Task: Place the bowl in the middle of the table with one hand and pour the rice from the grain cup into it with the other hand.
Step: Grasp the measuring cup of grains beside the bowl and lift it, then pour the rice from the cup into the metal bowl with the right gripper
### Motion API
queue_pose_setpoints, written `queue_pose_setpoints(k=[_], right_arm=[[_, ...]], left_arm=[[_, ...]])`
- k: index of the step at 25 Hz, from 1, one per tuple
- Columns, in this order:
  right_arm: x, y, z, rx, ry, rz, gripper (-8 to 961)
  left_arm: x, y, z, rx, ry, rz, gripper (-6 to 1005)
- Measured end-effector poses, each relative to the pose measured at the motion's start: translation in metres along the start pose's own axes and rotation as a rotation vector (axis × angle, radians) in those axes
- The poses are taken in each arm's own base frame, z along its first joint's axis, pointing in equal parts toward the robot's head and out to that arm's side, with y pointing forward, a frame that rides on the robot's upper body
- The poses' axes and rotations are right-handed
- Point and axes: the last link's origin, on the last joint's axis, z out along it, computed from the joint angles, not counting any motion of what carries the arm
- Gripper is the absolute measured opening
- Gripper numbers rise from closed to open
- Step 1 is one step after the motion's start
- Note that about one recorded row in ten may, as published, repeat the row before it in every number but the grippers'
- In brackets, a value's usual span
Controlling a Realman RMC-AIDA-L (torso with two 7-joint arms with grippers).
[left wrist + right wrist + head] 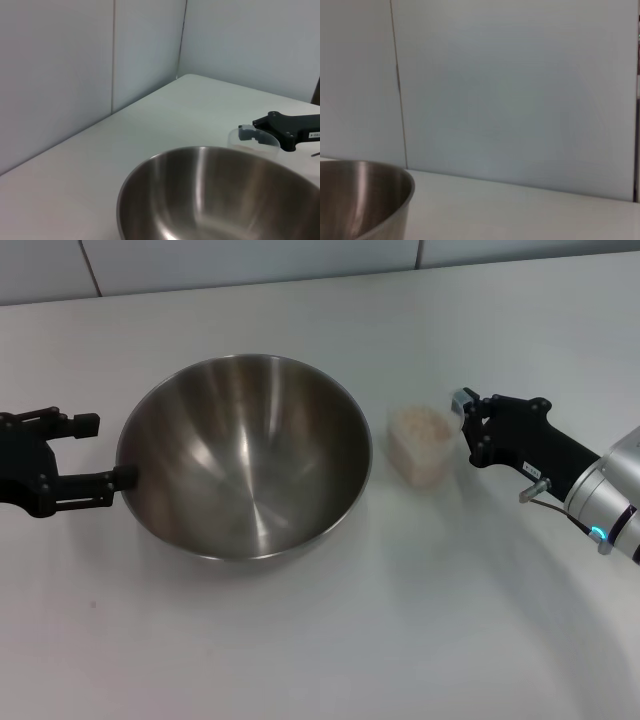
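Observation:
The steel bowl [245, 455] stands on the white table [330, 640], left of centre. My left gripper [105, 452] is open at the bowl's left rim, its nearer finger touching the rim. Just right of the bowl stands the clear grain cup [420, 455], upright and holding rice [422, 425]. My right gripper [468, 428] is closed on the cup's right side, its fingers pinching the rim. The left wrist view shows the bowl [215, 200] close up, with the cup [260, 144] behind it and a right finger [248, 133] at the cup's rim. The bowl's edge [360, 200] shows in the right wrist view.
Pale wall panels [250, 260] rise along the table's far edge. Bare tabletop stretches in front of the bowl and cup, and behind them up to the wall.

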Motion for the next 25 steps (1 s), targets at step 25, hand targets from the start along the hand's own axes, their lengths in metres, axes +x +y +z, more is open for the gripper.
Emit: queue_pose_setpoints(k=[25], right_arm=[[-0.077, 0.086, 0.052, 0.139, -0.432, -1.036, 13]], left_arm=[[0.009, 0.013, 0.009, -0.075, -0.028, 0.117, 824]])
